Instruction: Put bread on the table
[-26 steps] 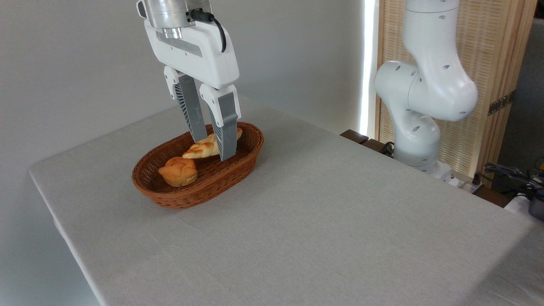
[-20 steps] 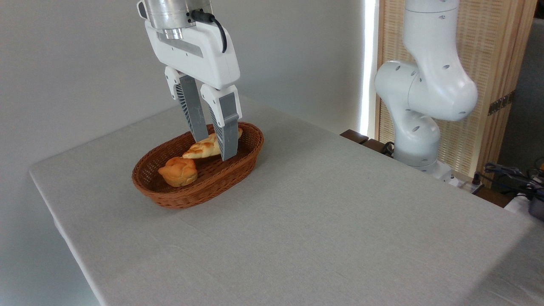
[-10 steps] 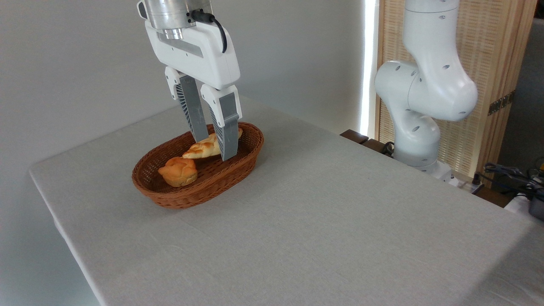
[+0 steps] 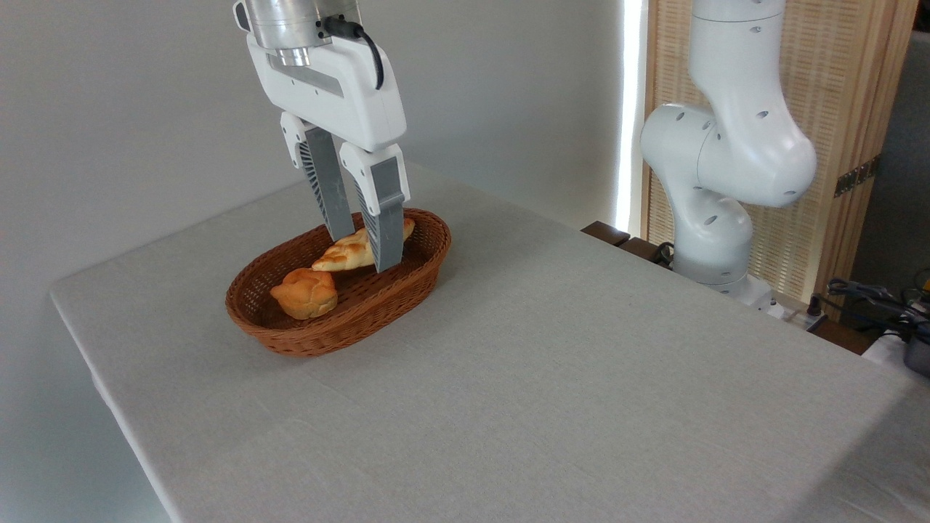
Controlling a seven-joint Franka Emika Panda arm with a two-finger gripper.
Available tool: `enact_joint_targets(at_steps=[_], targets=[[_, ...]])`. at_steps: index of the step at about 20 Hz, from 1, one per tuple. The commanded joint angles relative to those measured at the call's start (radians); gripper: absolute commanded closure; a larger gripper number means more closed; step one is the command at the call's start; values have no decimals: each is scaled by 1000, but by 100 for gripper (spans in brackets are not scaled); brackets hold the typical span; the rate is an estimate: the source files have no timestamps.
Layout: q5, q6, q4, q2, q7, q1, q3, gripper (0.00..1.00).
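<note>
Compared with a moment ago the pincer (image 4: 363,250) has barely moved, not much else changed. Its two grey fingers (image 4: 385,218) are wide open, not holding the bread (image 4: 349,253). The bread sits tilted inside the wicker basket (image 4: 407,280), pointed end aiming toward the basket's left, and it's hard to tell if it's lifted clear of the basket floor. A small round bun (image 4: 305,293) lies in the left end of the basket, just beside the loaf's tip. The basket stands on the grey table (image 4: 552,378), and the arm's white base (image 4: 719,211) is well to the basket's right.
</note>
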Motion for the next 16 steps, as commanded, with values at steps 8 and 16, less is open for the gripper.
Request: enact_joint_targets(at_steps=[8,16], targets=[[-33,113,-60,-6,10,-23,-92,0],[-132,259,-195,-4,-236,-35,-212,0]])
